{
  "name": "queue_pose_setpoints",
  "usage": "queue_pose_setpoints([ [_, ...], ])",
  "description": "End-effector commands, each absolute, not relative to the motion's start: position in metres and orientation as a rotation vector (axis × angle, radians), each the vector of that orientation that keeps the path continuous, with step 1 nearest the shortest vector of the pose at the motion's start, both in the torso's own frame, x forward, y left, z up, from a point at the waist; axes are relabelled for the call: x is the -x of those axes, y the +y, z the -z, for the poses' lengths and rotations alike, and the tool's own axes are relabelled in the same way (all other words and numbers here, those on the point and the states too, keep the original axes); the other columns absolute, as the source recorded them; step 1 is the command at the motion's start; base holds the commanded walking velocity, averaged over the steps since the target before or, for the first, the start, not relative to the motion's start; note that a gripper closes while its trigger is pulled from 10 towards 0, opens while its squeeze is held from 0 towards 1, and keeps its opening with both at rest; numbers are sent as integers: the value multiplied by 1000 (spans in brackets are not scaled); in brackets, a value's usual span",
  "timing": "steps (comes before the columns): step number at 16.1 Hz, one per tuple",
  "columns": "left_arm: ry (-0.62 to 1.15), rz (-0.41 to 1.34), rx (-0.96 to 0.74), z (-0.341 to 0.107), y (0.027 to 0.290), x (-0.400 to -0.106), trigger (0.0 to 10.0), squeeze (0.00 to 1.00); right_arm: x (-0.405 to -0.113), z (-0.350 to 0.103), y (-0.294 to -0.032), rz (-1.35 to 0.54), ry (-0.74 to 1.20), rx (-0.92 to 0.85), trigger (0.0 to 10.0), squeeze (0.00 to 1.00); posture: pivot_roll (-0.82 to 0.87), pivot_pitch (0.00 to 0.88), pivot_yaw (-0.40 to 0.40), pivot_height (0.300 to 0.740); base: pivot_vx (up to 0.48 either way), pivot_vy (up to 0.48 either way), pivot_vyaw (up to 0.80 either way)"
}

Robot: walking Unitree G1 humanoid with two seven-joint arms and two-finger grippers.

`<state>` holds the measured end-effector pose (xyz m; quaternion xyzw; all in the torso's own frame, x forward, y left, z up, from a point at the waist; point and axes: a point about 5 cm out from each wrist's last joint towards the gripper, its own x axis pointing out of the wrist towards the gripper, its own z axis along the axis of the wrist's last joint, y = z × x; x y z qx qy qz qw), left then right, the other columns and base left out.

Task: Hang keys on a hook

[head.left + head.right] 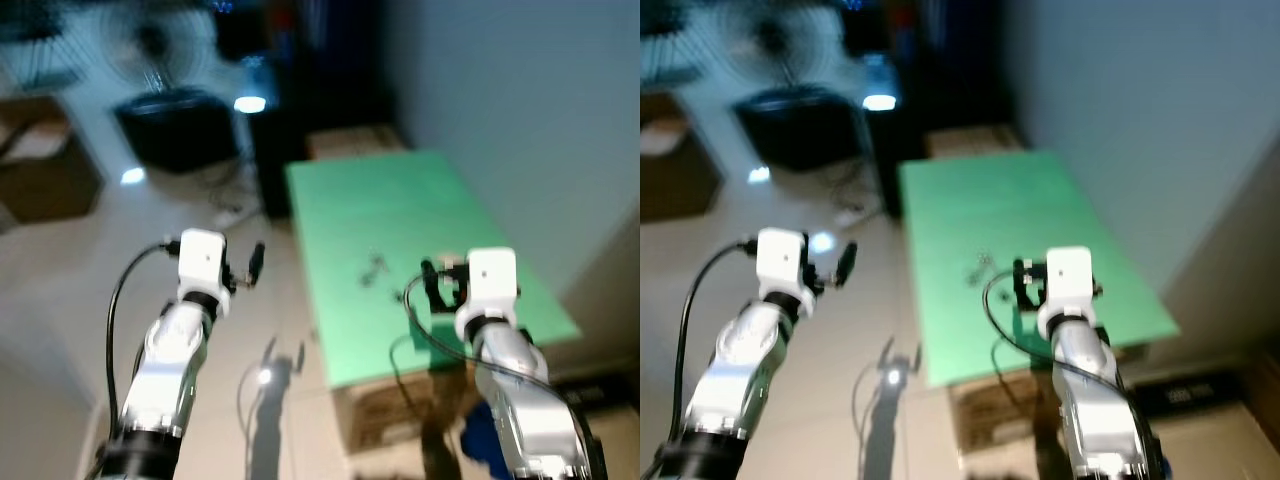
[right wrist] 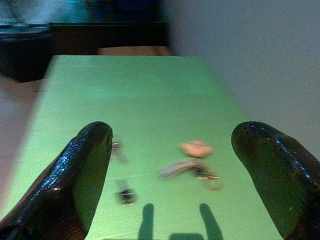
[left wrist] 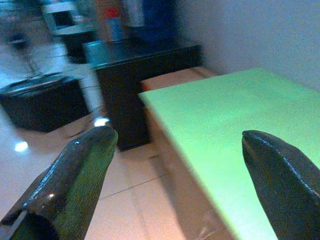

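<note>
Two claws: both raised before the robot, both spread wide, nothing in either.
Left claw: over the floor, beside the near left edge of the desk.
Right claw: over the near end of the desk, pointing along its green top.
Keys: lying flat on the desk ahead of the right claw, between its fingers' line of sight and apart from both; a peach tag lies just beyond them. Blur hides finer detail.
Small dark bits: on the desk near the keys, toward the left finger.
Wall: along the desk's right side.
Cabinet: dark, at the desk's far end.
</note>
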<state>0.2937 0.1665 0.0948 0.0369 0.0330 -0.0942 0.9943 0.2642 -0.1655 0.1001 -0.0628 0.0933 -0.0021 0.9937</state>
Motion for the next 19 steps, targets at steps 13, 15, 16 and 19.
queue_pose_setpoints([
  [13, 71, 249, -177, -99, 163, -289, 10000, 0, -297, -75, -156, -286, 309, 194, 10000, 1000, -89, 0, 56, 740, 77, 0, -62],
  [15, 89, 294, -222, -99, 165, -283, 10000, 0, -313, -70, -150, -356, 344, 177, 10000, 1000, -70, 35, 55, 740, 0, 0, 0],
  [16, 99, 339, -256, -100, 164, -278, 10000, 0, -320, -66, -145, -412, 378, 169, 10000, 1000, -57, 56, 53, 740, 0, 0, 0],
  [19, 117, 432, -291, -104, 163, -269, 10000, 0, -330, -56, -139, -473, 450, 231, 10000, 1000, -17, 99, 46, 740, 0, 0, 0],
])
